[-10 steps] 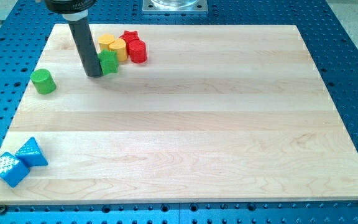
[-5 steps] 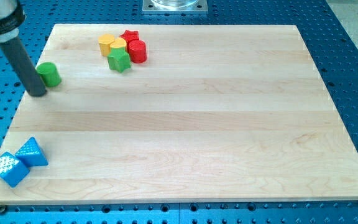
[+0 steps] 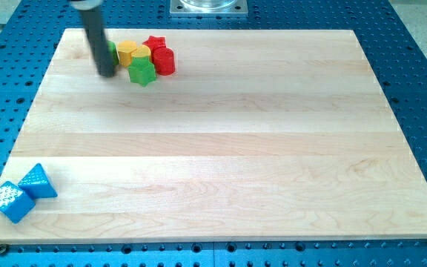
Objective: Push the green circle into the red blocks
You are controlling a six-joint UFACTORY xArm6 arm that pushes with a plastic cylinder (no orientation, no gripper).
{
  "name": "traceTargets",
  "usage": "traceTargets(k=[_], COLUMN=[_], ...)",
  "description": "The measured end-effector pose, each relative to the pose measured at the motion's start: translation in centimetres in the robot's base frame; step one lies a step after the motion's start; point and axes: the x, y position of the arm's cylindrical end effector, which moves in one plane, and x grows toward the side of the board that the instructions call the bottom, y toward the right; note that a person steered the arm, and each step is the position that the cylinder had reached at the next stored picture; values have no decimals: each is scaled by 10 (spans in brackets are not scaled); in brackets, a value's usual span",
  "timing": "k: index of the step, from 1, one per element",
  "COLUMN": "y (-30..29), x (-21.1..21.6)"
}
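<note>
My tip (image 3: pixel 107 73) rests near the view's top left, just left of a cluster of blocks. The green circle (image 3: pixel 113 53) is mostly hidden behind the rod; only a sliver shows, touching the yellow block (image 3: pixel 127 52). A second yellow block (image 3: pixel 142 55) sits beside it. The red star (image 3: pixel 154 44) and the red cylinder (image 3: pixel 164 61) lie at the cluster's right. A green star (image 3: pixel 142 72) sits at the cluster's lower edge, right of my tip.
Two blue blocks, a cube (image 3: pixel 8 200) and a triangular one (image 3: pixel 37 181), lie at the view's bottom left on the wooden board (image 3: pixel 221 156). Blue perforated table surrounds the board.
My tip swept from the left edge up and right to the cluster. The green circle moved with it from the left side to against the yellow block.
</note>
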Motion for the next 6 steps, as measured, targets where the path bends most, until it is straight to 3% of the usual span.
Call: traceTargets(k=[3, 6], y=[53, 91], x=[-87, -119])
